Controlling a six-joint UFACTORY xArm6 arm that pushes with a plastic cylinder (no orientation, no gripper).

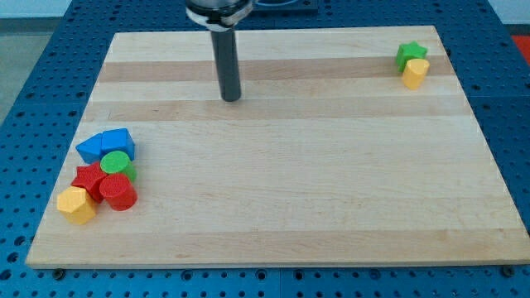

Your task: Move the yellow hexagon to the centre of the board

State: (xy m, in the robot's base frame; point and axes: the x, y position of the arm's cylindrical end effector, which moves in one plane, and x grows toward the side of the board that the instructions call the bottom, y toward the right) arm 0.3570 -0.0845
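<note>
The yellow hexagon (76, 204) lies near the board's bottom left corner, at the lower left of a tight cluster of blocks. It touches a red star-like block (87, 180) and sits beside a red cylinder (118, 191). A green cylinder (117, 163) and two blue blocks (106, 145) complete the cluster. My tip (230, 98) rests on the board in the upper middle, far up and to the right of the yellow hexagon, touching no block.
A green star block (410, 55) and a yellow block (416, 73) sit together near the board's top right corner. The wooden board (290, 182) lies on a blue perforated table.
</note>
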